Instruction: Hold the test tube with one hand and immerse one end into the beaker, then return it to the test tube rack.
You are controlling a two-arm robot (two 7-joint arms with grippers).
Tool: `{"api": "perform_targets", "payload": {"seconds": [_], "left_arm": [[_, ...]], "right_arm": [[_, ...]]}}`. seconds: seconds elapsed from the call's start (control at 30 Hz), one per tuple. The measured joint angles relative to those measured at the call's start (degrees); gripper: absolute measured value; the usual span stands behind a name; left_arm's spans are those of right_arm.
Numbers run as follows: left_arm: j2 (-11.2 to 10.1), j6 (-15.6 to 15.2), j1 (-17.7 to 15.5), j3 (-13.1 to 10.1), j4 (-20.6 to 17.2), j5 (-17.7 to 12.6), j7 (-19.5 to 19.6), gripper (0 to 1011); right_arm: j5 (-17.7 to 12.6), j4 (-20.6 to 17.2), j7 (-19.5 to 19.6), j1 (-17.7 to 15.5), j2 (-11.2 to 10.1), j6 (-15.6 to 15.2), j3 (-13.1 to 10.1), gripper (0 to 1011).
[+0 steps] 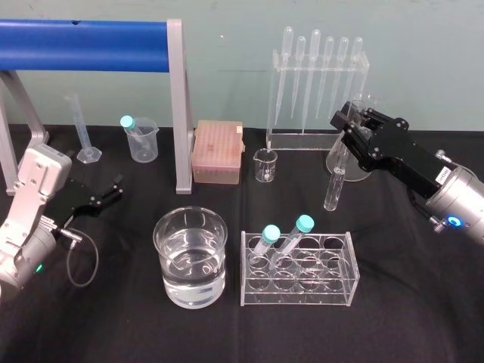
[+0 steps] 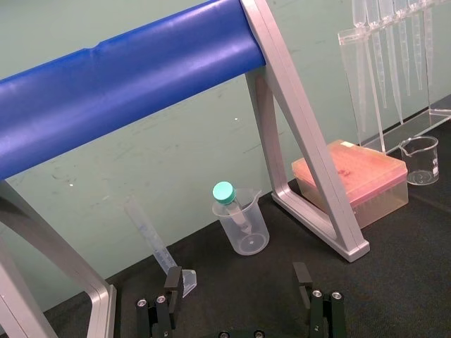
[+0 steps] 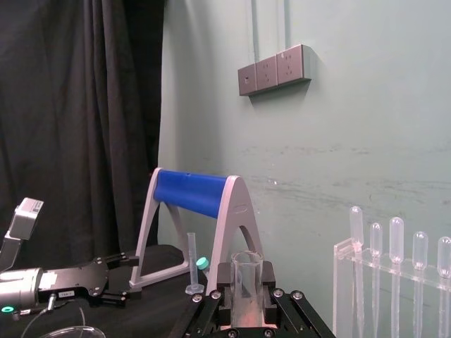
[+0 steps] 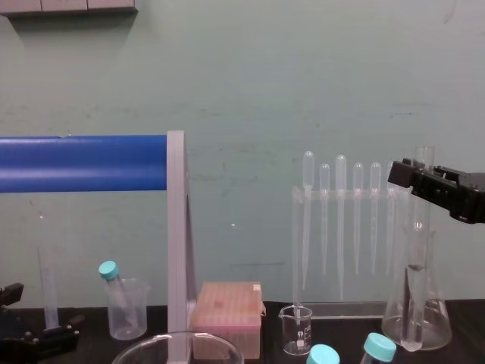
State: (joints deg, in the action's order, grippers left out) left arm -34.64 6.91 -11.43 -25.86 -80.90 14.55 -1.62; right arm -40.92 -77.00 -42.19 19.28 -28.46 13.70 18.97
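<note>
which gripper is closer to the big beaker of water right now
Left. The left gripper sits low, left of the beaker; the right gripper holds the test tube raised, far off to its right.

Clear test tube (image 1: 333, 189), clear beaker (image 1: 161, 242); 3 teal caps (image 1: 304, 223); blue bar (image 1: 83, 47); pink box (image 1: 218, 151); black cloth (image 1: 408, 302).

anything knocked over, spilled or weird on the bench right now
Nothing spilled or broken. The two teal-capped tubes lean in the test tube rack, and another capped tube leans in the plastic beaker. The right gripper holds the test tube upright by the conical flask; the left gripper sits open.
</note>
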Motion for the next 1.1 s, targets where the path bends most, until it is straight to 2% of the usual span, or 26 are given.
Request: {"api": "perform_targets", "payload": {"seconds": [1.1], "left_arm": [[0.0,0.0,0.0,0.0,0.0,0.0,0.0,1000]], "right_arm": [[-0.1,-0.1,-0.1,0.0,0.0,0.0,0.0,242]]}}
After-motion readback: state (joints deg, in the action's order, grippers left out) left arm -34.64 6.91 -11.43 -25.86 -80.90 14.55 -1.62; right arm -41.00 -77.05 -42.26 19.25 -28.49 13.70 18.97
